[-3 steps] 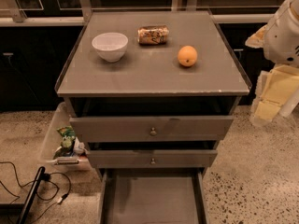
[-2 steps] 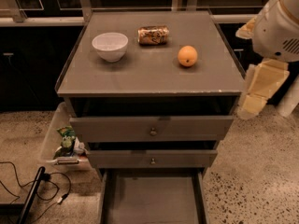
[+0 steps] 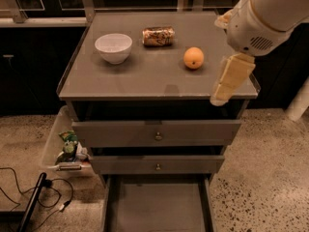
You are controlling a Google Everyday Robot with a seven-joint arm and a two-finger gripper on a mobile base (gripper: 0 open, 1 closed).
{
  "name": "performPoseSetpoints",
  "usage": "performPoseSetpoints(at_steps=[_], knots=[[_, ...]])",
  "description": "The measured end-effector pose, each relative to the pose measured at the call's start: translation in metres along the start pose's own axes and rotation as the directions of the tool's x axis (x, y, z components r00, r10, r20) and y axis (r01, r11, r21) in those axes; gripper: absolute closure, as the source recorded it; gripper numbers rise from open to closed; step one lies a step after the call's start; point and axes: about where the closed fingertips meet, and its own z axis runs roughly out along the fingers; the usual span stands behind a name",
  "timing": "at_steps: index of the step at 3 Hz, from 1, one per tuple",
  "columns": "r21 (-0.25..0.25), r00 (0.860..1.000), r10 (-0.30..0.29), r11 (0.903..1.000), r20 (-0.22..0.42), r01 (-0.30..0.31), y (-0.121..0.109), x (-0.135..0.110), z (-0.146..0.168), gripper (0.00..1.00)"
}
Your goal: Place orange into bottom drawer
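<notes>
The orange (image 3: 193,58) sits on the grey cabinet top (image 3: 145,79), right of centre. The bottom drawer (image 3: 159,204) is pulled open below the two upper drawers, and its flat grey floor shows nothing inside. My gripper (image 3: 224,87) hangs from the white arm (image 3: 270,13) at the top's right front corner. It is a little right of the orange and nearer the front, and apart from it.
A white bowl (image 3: 113,47) and a brown-gold can (image 3: 158,36) lying on its side stand on the top, left of the orange. A clear bin (image 3: 65,149) with packets sits on the floor left of the cabinet, with cables (image 3: 29,197) beside it.
My arm has swung left, from beside the cabinet to over its right front corner, closer to the orange. The orange, bowl, can and drawers have not moved.
</notes>
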Motion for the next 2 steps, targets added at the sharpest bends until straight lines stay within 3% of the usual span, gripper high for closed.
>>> performPoseSetpoints(at_steps=[1,2], knots=[[-0.003,0.996,0.025,0.9997,0.080,-0.025,-0.0219,0.0027,0.0305,0.00],[-0.004,0.996,0.025,0.9997,0.080,-0.025,-0.0219,0.0027,0.0305,0.00]])
